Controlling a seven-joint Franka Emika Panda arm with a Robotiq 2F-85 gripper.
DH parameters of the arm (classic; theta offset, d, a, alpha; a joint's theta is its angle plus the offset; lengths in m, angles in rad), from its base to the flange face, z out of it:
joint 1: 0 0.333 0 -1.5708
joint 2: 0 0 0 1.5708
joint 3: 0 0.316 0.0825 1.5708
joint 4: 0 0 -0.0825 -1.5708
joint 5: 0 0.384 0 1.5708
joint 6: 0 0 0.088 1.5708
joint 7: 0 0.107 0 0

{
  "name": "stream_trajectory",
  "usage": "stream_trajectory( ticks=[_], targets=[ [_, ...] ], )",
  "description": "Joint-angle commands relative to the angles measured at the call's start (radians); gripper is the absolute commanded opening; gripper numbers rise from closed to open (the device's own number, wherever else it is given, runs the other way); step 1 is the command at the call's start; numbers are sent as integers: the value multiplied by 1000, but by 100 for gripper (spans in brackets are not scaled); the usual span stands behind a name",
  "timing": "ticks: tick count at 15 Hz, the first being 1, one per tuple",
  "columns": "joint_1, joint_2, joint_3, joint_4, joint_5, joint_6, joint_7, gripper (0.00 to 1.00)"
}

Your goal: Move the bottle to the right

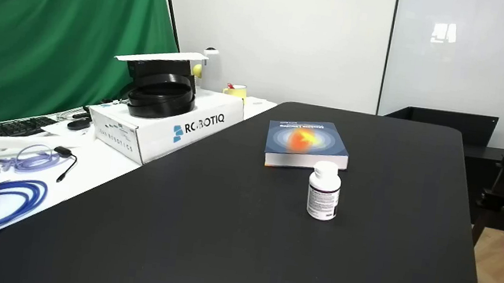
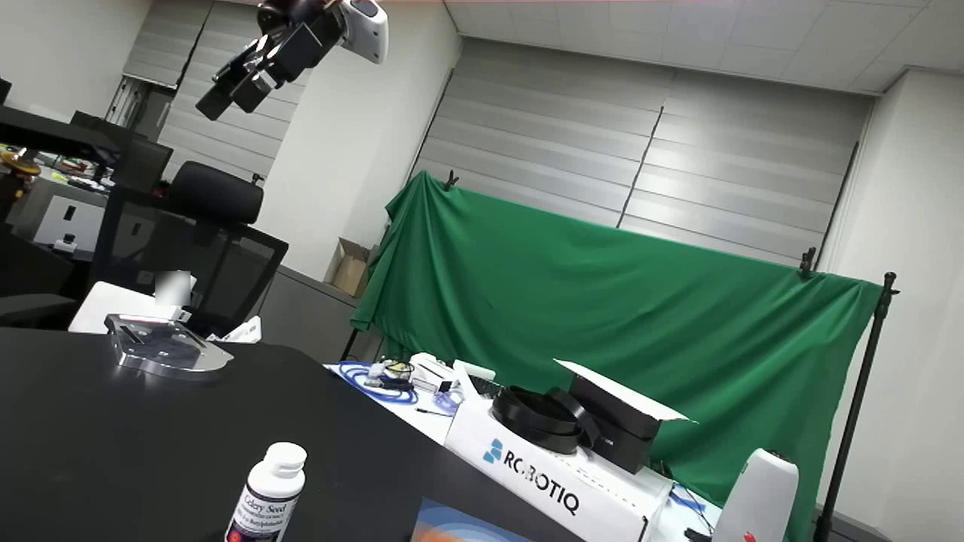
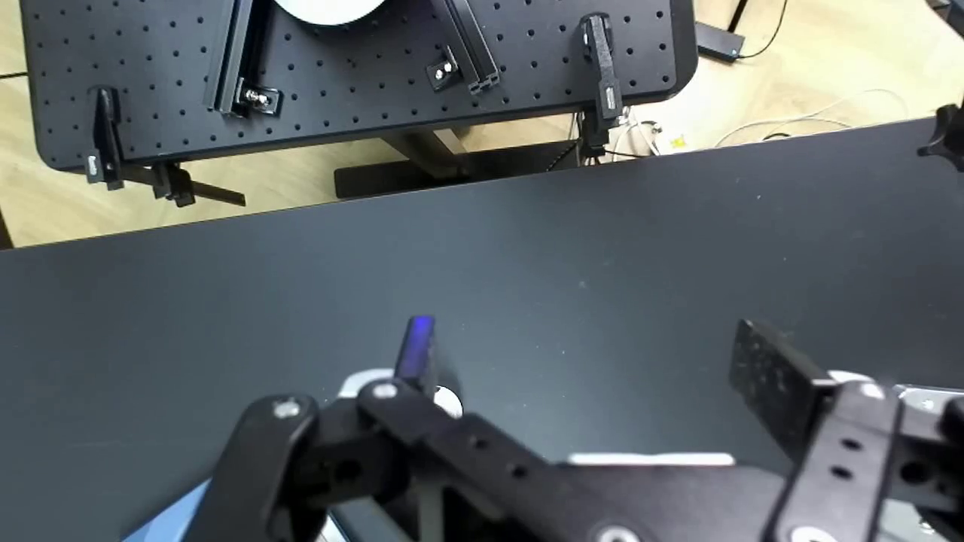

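The bottle is small and white with a white cap, standing upright on the black table in front of the book. It also stands upright at the bottom of an exterior view, where its dark label shows and its base is cut off. In the wrist view a white bit of what looks like the bottle shows beside the left finger, which hides the rest. My gripper is open with nothing between its fingers. An exterior view shows the gripper high above the table, apart from the bottle.
The blue-and-orange book lies flat behind the bottle. A clear plate lies near a table edge. A white box with black items on top stands beside the table. The perforated robot stand borders the table's other side.
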Motion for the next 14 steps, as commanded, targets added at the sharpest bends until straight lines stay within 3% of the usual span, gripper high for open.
stream_trajectory(
  ticks=[1,4,9,14],
  targets=[
    [8,-24,-11,-30,-60,111,10,100],
    [-17,-14,-39,-64,-113,312,17,100],
    [-73,46,-133,-131,-74,621,20,100],
    [-141,179,-189,-175,-114,775,88,100]
  ],
)
